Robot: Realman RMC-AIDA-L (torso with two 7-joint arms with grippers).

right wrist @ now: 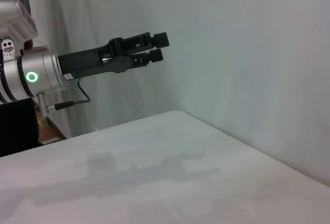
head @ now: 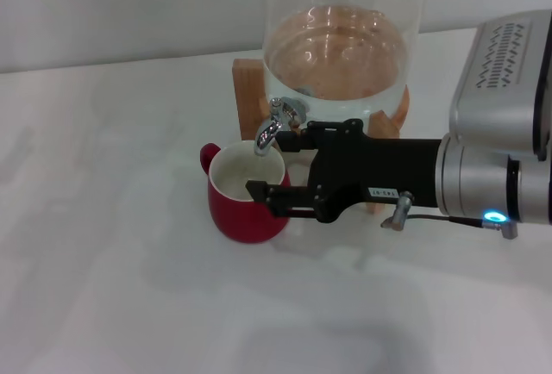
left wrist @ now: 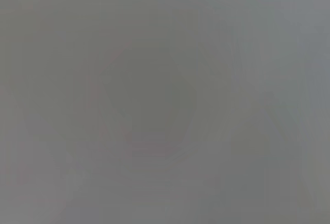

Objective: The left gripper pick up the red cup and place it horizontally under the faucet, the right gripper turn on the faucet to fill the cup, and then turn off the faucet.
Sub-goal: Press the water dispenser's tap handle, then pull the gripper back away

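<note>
The red cup (head: 244,210) stands upright on the white desk (head: 103,271), its handle turned away to the left and its cream inside facing up. The spout of the faucet (head: 270,130) hangs directly above its mouth. The faucet is fitted low on a clear glass jar (head: 341,46), which rests on a wooden stand (head: 248,85). From the right, the right tool (head: 274,163) reaches in, spread wide, with one finger beside the faucet and the other over the cup's near rim. The left tool (right wrist: 158,47), seen only in the right wrist view, hangs raised in the air with its fingers wide apart, holding nothing.
</note>
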